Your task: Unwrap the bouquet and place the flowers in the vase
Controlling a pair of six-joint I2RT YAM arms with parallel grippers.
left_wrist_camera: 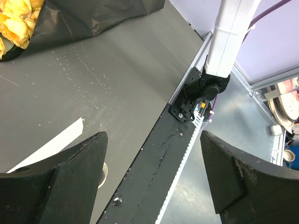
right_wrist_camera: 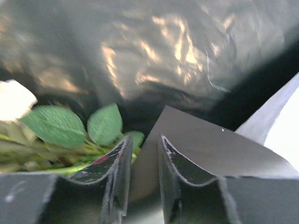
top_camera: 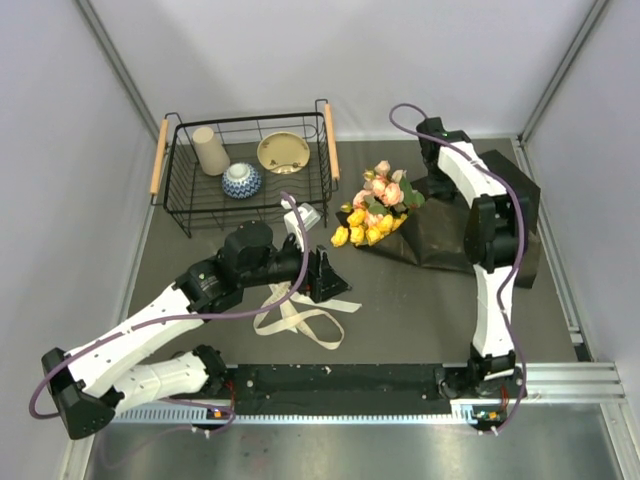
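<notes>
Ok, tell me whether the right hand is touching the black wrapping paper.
Touching. The right wrist view shows a flap of the black wrapping paper at the closing fingers of the right hand.

Roses (top_camera: 375, 205) yellow and peach-pink with green leaves (right_wrist_camera: 56, 125), wrapping paper (top_camera: 440, 240) glossy black, ribbon (top_camera: 300, 320) cream, wire basket (top_camera: 180, 215) black, bowl (top_camera: 242, 181) white with blue pattern, cup (top_camera: 210, 150) beige, worktop (top_camera: 400, 320) dark grey.

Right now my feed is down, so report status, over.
Left gripper: fingers open, empty. Right gripper: fingers closing on the black paper. Flowers wrapped, ribbon off. No obstruction seen.
</notes>
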